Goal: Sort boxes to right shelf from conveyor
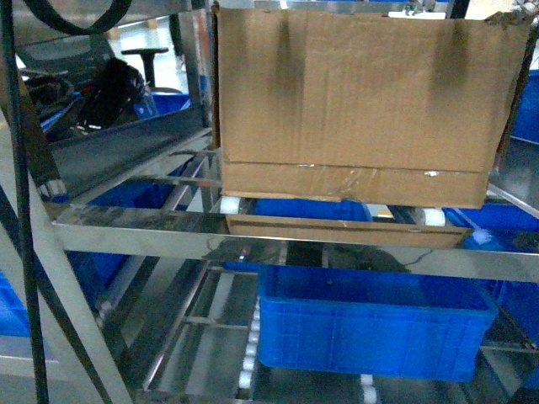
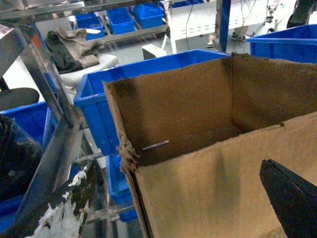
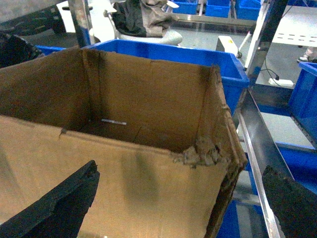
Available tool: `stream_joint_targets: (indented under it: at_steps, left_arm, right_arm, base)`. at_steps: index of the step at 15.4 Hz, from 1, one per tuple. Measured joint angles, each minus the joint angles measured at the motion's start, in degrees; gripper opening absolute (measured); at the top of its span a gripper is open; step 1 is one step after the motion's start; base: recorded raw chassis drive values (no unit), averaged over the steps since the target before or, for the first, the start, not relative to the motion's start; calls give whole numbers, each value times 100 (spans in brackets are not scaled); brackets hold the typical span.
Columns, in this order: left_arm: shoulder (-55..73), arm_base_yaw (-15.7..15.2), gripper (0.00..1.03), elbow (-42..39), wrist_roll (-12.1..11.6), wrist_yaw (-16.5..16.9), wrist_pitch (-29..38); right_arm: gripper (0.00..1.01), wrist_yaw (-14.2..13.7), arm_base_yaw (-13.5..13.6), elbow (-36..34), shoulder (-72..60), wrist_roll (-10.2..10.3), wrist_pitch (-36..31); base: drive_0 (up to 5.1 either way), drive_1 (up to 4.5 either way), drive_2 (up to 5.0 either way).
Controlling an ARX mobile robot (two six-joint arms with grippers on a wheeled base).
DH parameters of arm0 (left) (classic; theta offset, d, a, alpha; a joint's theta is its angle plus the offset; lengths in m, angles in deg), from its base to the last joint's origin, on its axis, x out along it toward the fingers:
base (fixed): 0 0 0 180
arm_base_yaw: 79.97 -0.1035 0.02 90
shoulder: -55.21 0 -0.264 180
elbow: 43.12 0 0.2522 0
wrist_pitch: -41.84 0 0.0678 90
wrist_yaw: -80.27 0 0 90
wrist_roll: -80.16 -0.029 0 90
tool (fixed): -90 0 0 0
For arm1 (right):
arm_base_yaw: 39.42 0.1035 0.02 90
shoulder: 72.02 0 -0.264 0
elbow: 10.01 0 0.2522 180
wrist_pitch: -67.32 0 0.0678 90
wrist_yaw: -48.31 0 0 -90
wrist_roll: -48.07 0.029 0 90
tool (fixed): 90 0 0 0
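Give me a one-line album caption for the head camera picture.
Torn-topped cardboard box sits on the steel roller shelf, with a blue plastic crate on the tier below.

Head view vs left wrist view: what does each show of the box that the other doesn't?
Head only: the clear tape along the box's bottom seam, its base resting on the shelf's white rollers, and a blue crate on the tier below.

Left wrist only: the box's open, empty interior with a small white sticker strip on the inner wall, and the ragged torn corner.

Both: the same brown box, steel shelf frame, blue crates around it.
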Motion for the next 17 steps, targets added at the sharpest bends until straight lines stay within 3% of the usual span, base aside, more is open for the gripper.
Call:
stream_joint_targets:
  at_steps: [8, 11, 12, 13, 14, 15, 16, 17]
  left_arm:
    - [-741, -55, 98, -610, 415, -70, -372]
    - [-2052, -129, 98, -1666, 973, -352, -857]
    - [-2509, -186, 98, -1952, 1099, -470, -1351]
    - [-2953, -208, 98, -2170, 1272, -383, -1657]
    - [-3163, -214, 98, -2159, 1408, -330, -1537]
    - [-3185, -214, 98, -2120, 1488, -323, -1528]
    - [-3123, -184, 96, -2214, 1453, -466, -1231]
    - [-3226, -197, 84, -2787, 1093, -1154, -46]
  right_arm:
    - [98, 127, 98, -468, 734, -177, -98]
    - [98, 210, 133, -1174, 1847, -122, 616]
    - [98, 535, 85, -1416, 2273, -74, 879]
    - [98, 793, 46, -1497, 2695, 83, 1082]
    - [98, 815, 20, -1403, 2855, 197, 968]
    - [95, 566, 74, -1480, 2861, 208, 654]
    - [83, -378, 160, -2022, 2979, 144, -136]
    - [70, -896, 90, -2684, 3265, 85, -520]
  base:
    - [0, 0, 0]
    - [0, 0, 0]
    - [0, 0, 0]
    - [0, 0, 0]
    - [0, 0, 0]
    - [0, 0, 0]
    - [0, 0, 0]
    - [0, 0, 0]
